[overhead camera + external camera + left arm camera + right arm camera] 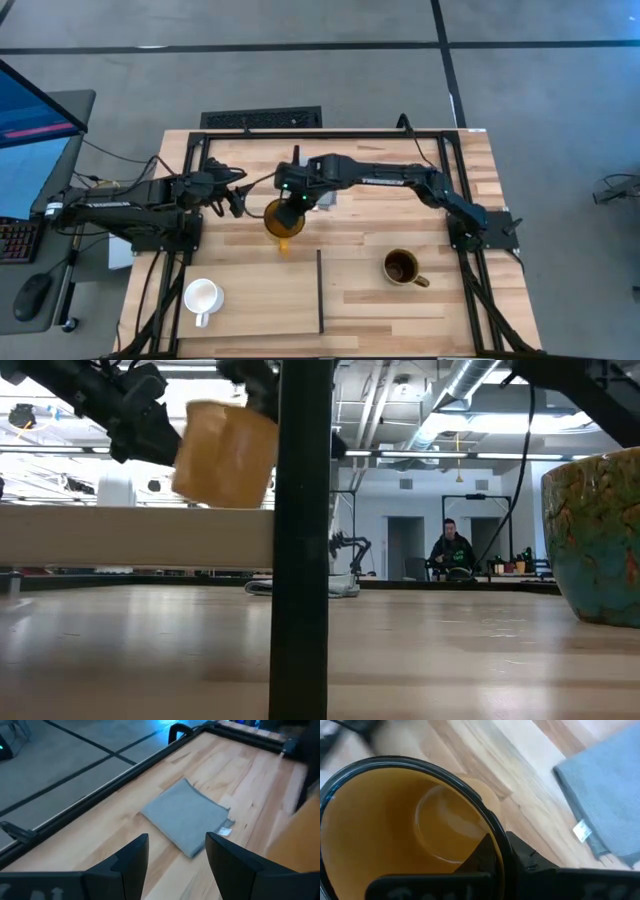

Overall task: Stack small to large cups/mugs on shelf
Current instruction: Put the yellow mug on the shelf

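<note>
left pincer [172, 857] open, raised | right pincer [290, 212] closed, raised mid-table

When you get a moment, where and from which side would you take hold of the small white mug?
Probably by the rim, coming straight down from above: the white mug stands upright and mouth-up on the shelf, with its handle pointing toward the table's front edge, so one claw finger could go inside the wall opposite the handle.

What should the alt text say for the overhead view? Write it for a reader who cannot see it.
Seen from above, the right gripper holds a yellow mug by its rim over the middle of a wooden table. The left gripper waits open beside it. A white mug sits on a pale shelf panel and a brown mug stands farther right.
</note>
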{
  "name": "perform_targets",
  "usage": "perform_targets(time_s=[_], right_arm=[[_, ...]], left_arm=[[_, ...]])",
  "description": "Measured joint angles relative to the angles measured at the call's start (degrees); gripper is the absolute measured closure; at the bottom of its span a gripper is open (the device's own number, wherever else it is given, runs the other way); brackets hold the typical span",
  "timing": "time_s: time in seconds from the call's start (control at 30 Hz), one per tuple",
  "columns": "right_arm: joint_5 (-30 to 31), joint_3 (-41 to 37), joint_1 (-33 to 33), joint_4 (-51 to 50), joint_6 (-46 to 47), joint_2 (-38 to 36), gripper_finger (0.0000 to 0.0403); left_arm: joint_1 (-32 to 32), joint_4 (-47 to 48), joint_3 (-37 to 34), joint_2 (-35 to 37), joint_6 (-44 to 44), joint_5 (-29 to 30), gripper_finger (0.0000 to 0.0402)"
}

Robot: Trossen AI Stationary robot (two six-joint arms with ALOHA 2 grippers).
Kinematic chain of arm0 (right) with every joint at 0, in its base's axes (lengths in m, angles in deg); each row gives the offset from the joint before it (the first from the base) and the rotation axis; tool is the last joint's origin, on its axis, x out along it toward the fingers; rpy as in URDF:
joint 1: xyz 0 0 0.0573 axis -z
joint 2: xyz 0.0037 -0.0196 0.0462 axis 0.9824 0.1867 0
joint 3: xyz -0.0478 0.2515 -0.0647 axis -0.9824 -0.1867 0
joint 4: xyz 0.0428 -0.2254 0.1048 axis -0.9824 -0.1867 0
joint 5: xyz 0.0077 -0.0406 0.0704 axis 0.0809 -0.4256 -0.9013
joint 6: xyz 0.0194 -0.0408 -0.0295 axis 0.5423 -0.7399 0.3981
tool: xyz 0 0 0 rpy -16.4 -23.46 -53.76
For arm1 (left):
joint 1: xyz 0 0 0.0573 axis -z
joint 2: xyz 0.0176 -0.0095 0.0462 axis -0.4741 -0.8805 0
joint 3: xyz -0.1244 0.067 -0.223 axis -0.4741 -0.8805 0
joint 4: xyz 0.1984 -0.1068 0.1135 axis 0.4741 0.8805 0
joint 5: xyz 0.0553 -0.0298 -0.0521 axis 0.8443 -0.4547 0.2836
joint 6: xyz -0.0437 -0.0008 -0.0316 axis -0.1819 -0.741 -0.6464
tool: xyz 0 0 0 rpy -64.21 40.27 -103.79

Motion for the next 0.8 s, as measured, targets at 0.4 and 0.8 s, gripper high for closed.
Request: perform_targets(time_s=[0.4,0.8], right_arm=[[-1.70,0.02,-0.36,0.59,-2.59,8.79,0.0373],[-0.23,-0.04,-0.13,0.68,-2.59,9.56,0.0373]], left_arm=[[-0.02,0.70,0.00,0.76,0.02,0.12,0.0214],[-0.02,0.75,0.00,0.87,0.04,0.13,0.0215]])
